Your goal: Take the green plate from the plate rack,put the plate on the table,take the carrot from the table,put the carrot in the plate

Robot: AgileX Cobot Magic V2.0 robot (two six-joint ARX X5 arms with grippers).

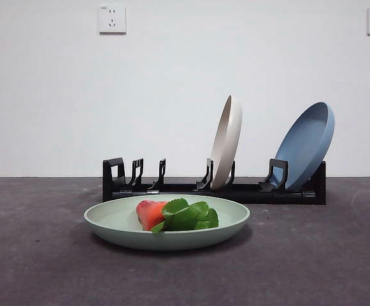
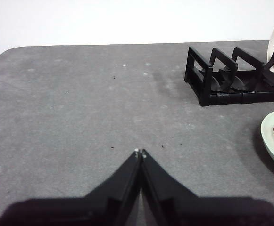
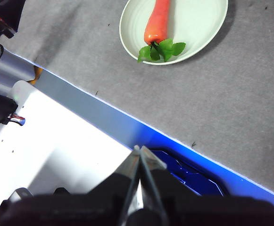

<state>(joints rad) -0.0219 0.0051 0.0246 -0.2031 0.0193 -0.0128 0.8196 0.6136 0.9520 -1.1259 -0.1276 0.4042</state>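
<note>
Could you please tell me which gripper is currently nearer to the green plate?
Probably the left gripper: it hangs shut over the table with the green plate just to one side. The right gripper, also shut, sits back past the table's edge.

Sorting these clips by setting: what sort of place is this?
Probably a lab or test bench, not a kitchen: a bare dark grey table against a plain white wall with sockets, holding only a plate rack and a toy carrot on a green plate.
</note>
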